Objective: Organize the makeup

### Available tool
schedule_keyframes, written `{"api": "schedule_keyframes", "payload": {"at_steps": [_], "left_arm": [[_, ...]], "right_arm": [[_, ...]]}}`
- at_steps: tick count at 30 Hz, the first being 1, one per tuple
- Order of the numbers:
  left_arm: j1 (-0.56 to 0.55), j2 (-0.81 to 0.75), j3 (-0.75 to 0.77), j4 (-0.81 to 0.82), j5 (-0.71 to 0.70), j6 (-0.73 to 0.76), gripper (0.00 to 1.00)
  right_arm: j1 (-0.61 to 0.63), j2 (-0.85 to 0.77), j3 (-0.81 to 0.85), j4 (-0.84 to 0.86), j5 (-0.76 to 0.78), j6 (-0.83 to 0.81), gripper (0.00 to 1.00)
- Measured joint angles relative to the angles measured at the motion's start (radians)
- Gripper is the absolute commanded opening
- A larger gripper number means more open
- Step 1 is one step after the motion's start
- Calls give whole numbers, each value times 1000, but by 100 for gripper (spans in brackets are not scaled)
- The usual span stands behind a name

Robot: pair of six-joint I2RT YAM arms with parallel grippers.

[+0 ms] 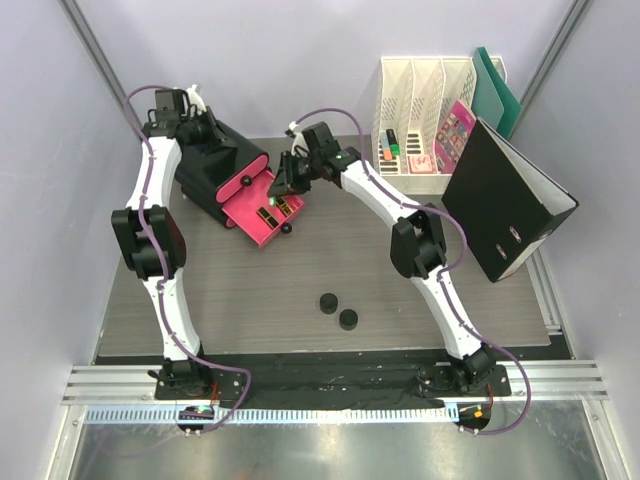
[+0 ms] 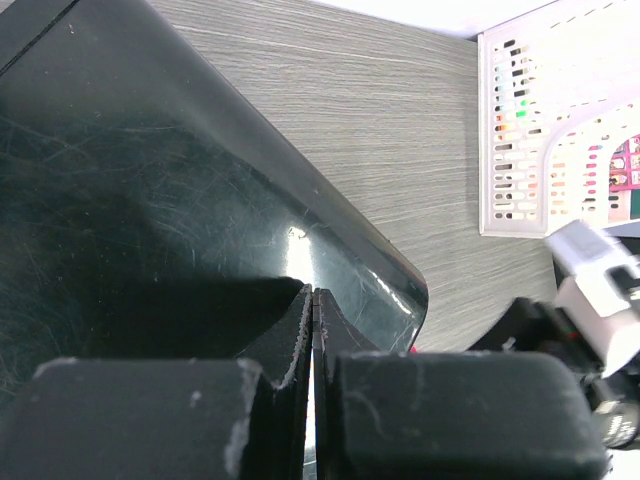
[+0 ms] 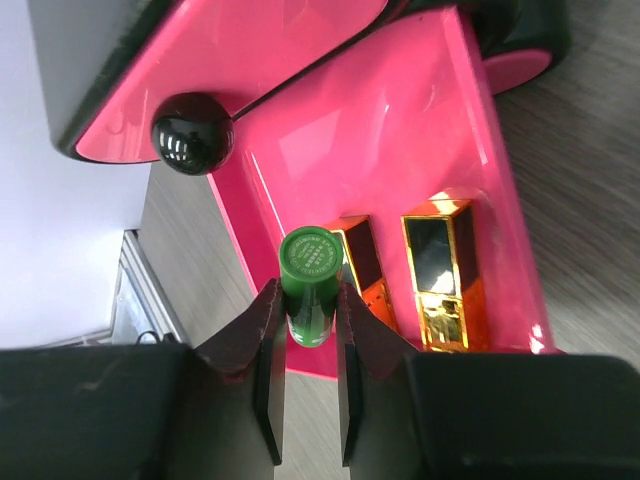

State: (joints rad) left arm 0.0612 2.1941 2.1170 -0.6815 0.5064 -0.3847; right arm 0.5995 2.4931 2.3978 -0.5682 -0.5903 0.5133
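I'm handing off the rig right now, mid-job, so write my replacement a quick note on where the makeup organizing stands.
Left gripper: shut, empty, close against the black box.
Right gripper: shut on the green tube, over the open pink drawer.
Done: two black-and-gold cases lie in that drawer.
To do: release the tube into the drawer, then probably collect the two black compacts lying on the table.

Pairs white link shells (image 1: pixel 175 310) with black joints (image 1: pixel 145 240); trails purple cables (image 1: pixel 138 93) alongside; ends in matte black fingers (image 2: pixel 150 420), scuffed pale.
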Motion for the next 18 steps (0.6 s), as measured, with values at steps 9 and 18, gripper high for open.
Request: {"api": "schedule_keyframes", "payload": {"at_steps": [9,18], "left_arm": [[0,0,0,0,1,0,0],[0,-2,0,0,1,0,0]], "right_arm": [[43,14,-13,39,16,39,72],[29,-56,-110,48,88,39,69]]}}
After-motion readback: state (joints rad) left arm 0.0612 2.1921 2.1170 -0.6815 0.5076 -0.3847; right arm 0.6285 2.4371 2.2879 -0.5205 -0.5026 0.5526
